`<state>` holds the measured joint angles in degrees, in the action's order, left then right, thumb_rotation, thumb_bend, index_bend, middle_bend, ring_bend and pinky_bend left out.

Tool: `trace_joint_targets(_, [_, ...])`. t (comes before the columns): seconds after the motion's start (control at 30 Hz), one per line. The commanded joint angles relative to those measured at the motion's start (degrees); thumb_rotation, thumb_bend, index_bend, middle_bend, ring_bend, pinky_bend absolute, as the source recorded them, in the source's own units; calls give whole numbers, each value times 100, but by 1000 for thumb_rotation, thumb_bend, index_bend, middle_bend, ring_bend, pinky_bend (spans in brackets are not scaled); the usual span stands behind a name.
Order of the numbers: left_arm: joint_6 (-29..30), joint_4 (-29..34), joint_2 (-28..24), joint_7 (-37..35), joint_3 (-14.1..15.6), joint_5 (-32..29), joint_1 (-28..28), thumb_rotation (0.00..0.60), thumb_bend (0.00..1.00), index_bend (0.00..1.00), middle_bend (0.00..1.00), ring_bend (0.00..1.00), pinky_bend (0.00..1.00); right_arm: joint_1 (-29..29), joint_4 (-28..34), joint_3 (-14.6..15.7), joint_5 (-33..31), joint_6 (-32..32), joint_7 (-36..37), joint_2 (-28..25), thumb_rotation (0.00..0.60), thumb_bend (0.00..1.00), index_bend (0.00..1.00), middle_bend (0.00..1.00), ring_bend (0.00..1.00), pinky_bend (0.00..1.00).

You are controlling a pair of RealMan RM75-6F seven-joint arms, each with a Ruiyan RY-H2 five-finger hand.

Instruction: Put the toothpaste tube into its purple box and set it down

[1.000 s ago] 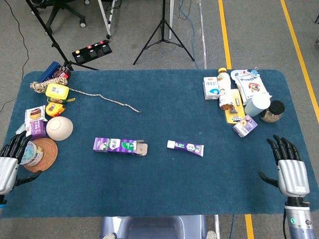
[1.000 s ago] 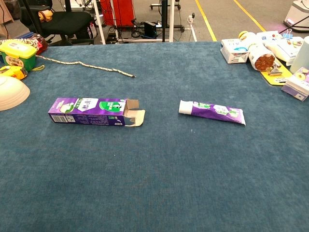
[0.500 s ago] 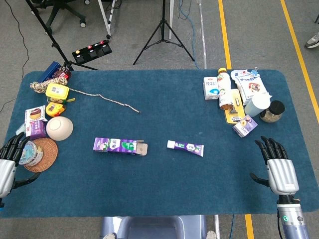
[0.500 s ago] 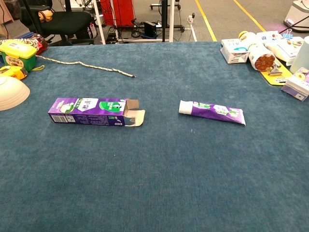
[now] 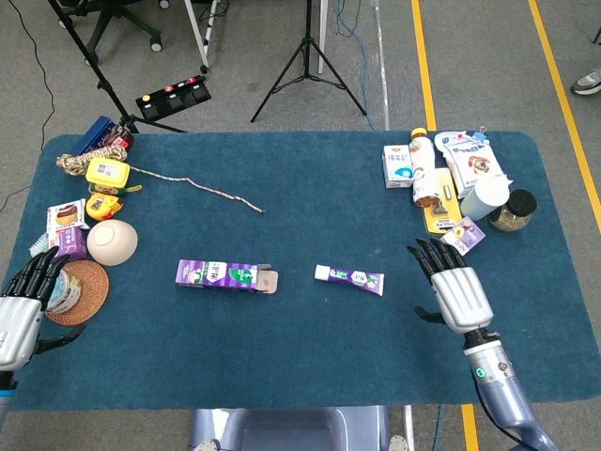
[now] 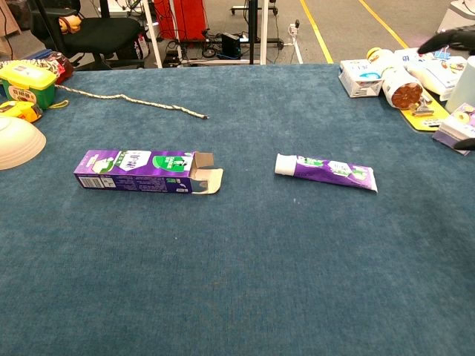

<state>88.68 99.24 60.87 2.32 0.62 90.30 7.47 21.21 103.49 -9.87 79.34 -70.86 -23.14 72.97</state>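
Toothpaste tube is lying flat mid-desk, well apart from its purple box, whose end flap is hanging open; right hand is hovering just right of the tube, fingers spread, holding nothing; left hand is waiting, likewise spread, at the desk's left edge.

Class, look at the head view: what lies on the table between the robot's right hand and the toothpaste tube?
Nothing. In the head view, only bare blue cloth separates the right hand from the toothpaste tube; the hand is open beside the tube's flat end, not touching it.

Right hand near toothpaste tube
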Motion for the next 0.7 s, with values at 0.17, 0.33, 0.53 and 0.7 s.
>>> trace_joint_targets(0.17, [-60, 5, -108, -276, -37, -22, -12, 600, 74, 0, 0, 0, 154, 573, 176, -353, -1358, 254, -1694, 726, 600, 0, 158, 155, 147, 165])
trace_joint_targets(0.33, [-207, -24, -188, -524, -70, -91, 27, 600, 75, 0, 0, 0, 154, 873, -3, -413, -2389, 278, -2370, 1182, 600, 0, 171, 169, 162, 176])
trace_joint_targets(0.53, [-388, -52, -236, -679, -117, -185, 89, 600, 75, 0, 0, 0, 154, 1062, -435, -339, -2696, 175, -2493, 1607, 600, 0, 196, 195, 186, 193])
trace_joint_targets(0.7, [-458, -36, -252, -699, -133, -230, 97, 600, 75, 0, 0, 0, 154, 1313, -719, -441, -2970, 128, -2698, 1923, 600, 17, 225, 222, 215, 221])
